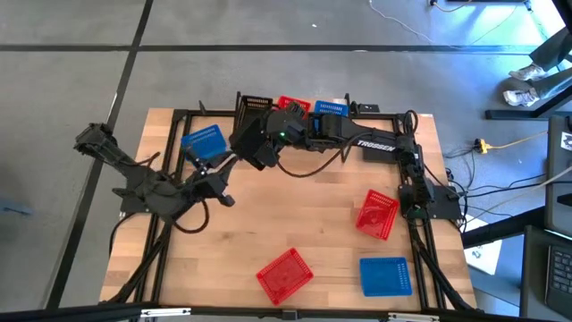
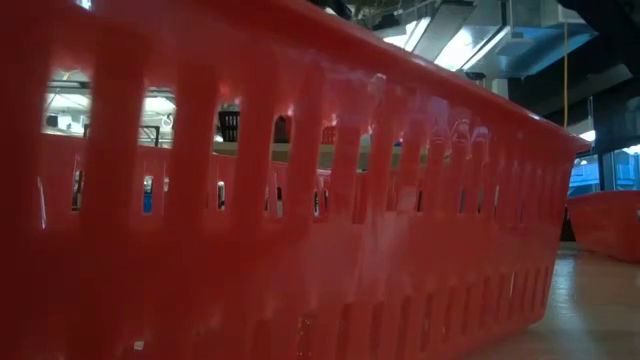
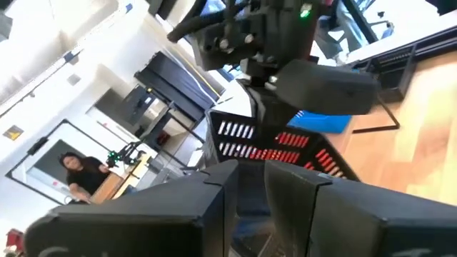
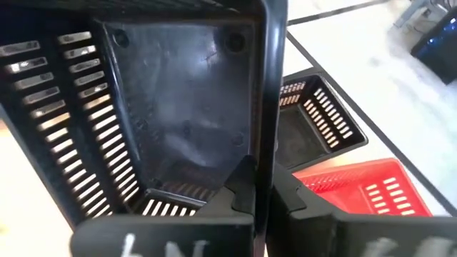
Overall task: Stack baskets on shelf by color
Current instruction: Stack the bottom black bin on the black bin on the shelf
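Here, right gripper (image 4: 260, 191): pinched on the rim of a black basket (image 4: 164, 107), holding it tilted near the far edge of the table (image 1: 304, 224), its open side facing the wrist camera.
Left gripper (image 1: 225, 190): out over the left part of the table, just beside the blue basket (image 1: 204, 142); from its wrist view the fingers (image 3: 214, 193) stand a narrow gap apart with nothing seen between them.
Shelf (image 1: 375, 112): along the far edge of the table, mostly hidden under the right arm.
On the shelf: another black basket (image 1: 255, 101) at the left, a red basket (image 1: 293, 104) beside it, then a second blue basket (image 1: 331, 108).
Loose on the table: a red basket (image 1: 376, 214) at the right, a flat red basket (image 1: 285, 275) near the front edge, a third blue basket (image 1: 385, 275) beside it.
Low view: filled by the wall of a near red basket (image 2: 280, 200).
Room behind: a person (image 3: 82, 171) shows far off in the left wrist view.
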You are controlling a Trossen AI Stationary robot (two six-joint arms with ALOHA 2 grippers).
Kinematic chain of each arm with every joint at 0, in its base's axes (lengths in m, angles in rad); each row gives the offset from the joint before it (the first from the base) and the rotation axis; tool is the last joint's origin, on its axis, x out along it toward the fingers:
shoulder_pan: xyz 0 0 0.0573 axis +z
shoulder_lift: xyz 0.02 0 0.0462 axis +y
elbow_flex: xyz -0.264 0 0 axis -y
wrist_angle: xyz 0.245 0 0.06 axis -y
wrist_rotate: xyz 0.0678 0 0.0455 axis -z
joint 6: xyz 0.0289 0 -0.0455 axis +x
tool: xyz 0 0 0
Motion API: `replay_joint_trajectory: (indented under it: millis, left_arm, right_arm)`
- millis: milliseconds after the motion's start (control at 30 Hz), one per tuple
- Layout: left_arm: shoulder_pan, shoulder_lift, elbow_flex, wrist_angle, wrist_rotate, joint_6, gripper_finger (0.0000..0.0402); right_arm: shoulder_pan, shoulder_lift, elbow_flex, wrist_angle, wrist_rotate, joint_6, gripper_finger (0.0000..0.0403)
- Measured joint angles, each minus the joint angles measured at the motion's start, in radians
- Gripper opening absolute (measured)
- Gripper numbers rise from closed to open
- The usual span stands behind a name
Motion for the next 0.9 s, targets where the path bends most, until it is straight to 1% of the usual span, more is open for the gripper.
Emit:
replay_joint_trajectory:
  millis: [133,233,367,467,567,733,900]
  left_arm:
    - [-0.04,0.001,0.0,0.002,-0.043,0.009,0.0066]
    - [-0.073,-0.008,0.0,0.001,-0.046,0.009,0.0068]
    - [-0.108,-0.026,0.0,0.002,-0.045,0.009,0.0068]
    - [-0.125,-0.038,0.0,0.001,-0.046,0.008,0.0068]
    - [-0.138,-0.045,0.0,0.001,-0.046,0.008,0.0069]
    - [-0.147,-0.045,0.0,0.001,-0.046,0.008,0.0069]
    - [-0.147,-0.045,0.0,0.001,-0.046,0.009,0.0069]
  right_arm:
    - [-0.024,-0.003,0.006,0.005,-0.005,0.06,0.0]
    - [-0.06,-0.011,0.006,0.011,-0.032,0.13,0.0]
    - [-0.131,-0.012,0.006,0.046,-0.127,0.229,0.0]
    - [-0.188,-0.012,0.003,0.084,-0.175,0.322,0.0]
    - [-0.239,-0.011,0.0,0.131,-0.259,0.392,0.0]
    - [-0.297,-0.011,0.0,0.22,-0.407,0.513,0.0]
    - [-0.339,-0.011,0.0,0.214,-0.514,0.66,0.0]
